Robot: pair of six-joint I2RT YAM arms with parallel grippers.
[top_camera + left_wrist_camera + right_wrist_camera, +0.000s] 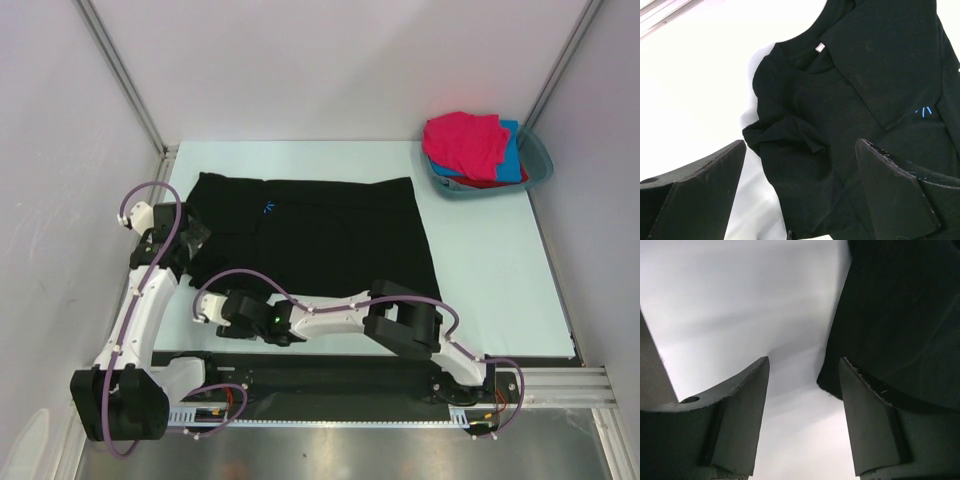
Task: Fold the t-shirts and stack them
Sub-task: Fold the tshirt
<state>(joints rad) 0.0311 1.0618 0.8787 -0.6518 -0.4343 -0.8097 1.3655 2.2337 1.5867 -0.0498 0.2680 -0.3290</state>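
The black t-shirt (pixel 330 230) lies spread on the pale tabletop (pixel 490 270), its collar end toward the left arm and its hem toward the right. It is partly folded: in the left wrist view one panel is laid over the chest with a straight diagonal edge. A small blue mark (pixel 925 111) sits by that edge and a white neck label (pixel 820 47) shows inside the collar.

The left claw (pixel 800 190) hangs over the collar end with its jaws spread as wide as they go and nothing held. A rumpled sleeve and the shoulder of the shirt lie below the gap between its fingers (pixel 695 190).

The right claw (pixel 805 405) is low at the shirt's near left corner, jaws about half apart and gripping nothing. Mostly bare tabletop shows between them. The rounded edge of the black cloth lies just beside the right-hand finger (pixel 870 415) and runs on behind it; whether that finger touches the cloth is hard to tell from this close.

At the far right corner stands a teal basin (pixel 540 160) holding the other shirts in a heap: magenta-pink shirt (pixel 465 140) on top, bright blue shirt (pixel 512 160) under it, and a red shirt (pixel 490 182) showing at the near rim.
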